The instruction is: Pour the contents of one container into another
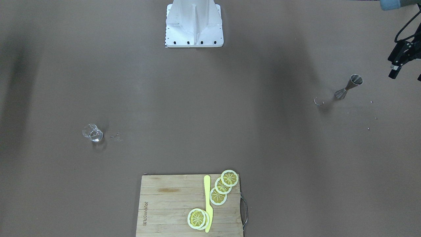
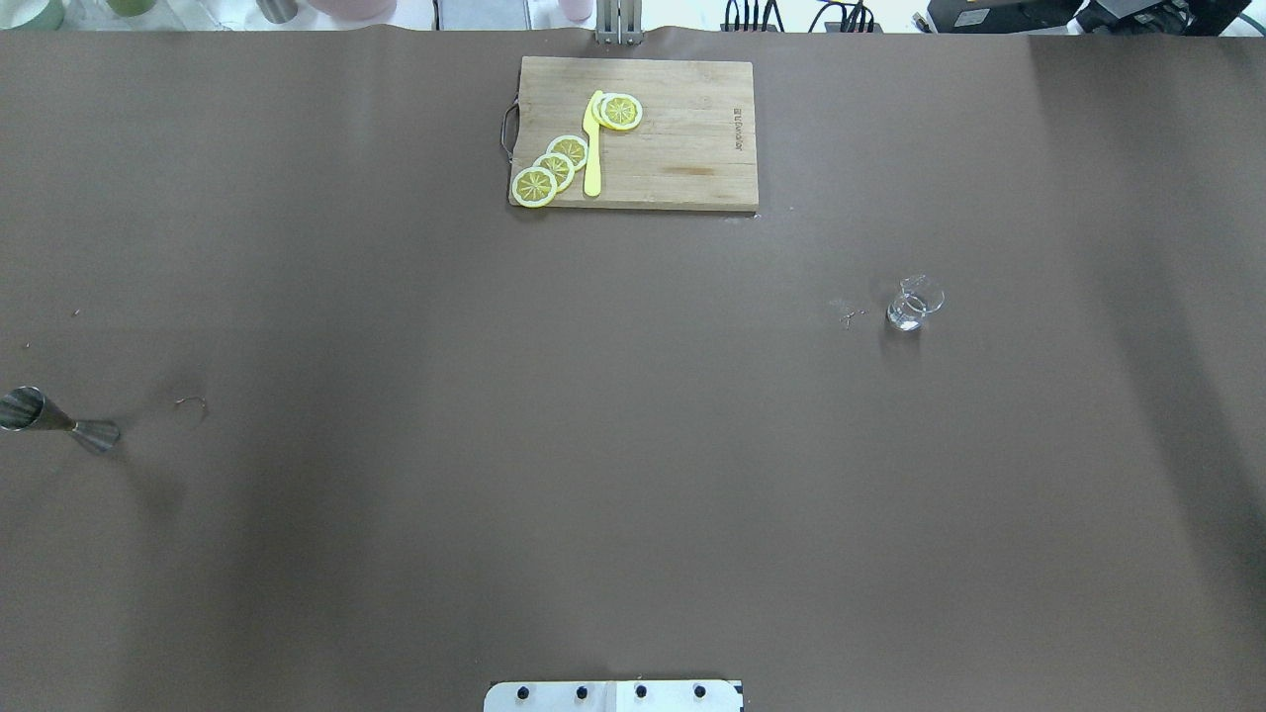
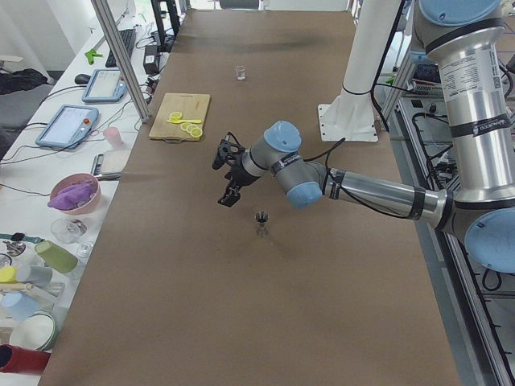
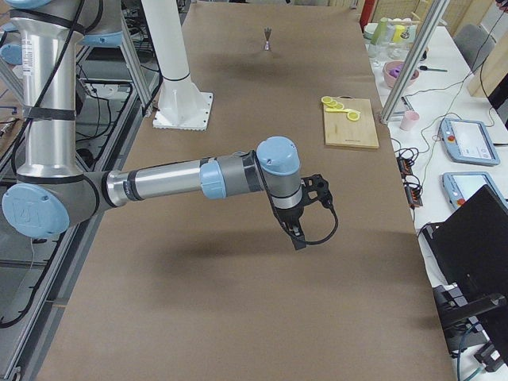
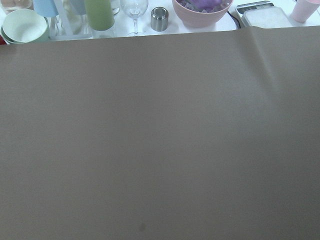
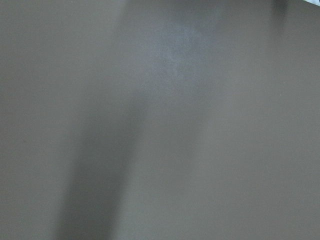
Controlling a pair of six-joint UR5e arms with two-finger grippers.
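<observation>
Jigger (image 1: 348,86) stands upright on the bench (image 1: 210,115) near the left gripper (image 3: 229,193), well apart from the glass cup (image 1: 93,133), and its jaws, and those of the right gripper (image 4: 295,234), are open.

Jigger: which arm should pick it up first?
Left. The jigger stands upright on the robot's left side, and the left gripper hovers close beside it. The right gripper is toward the opposite end of the table, far from it.
</observation>
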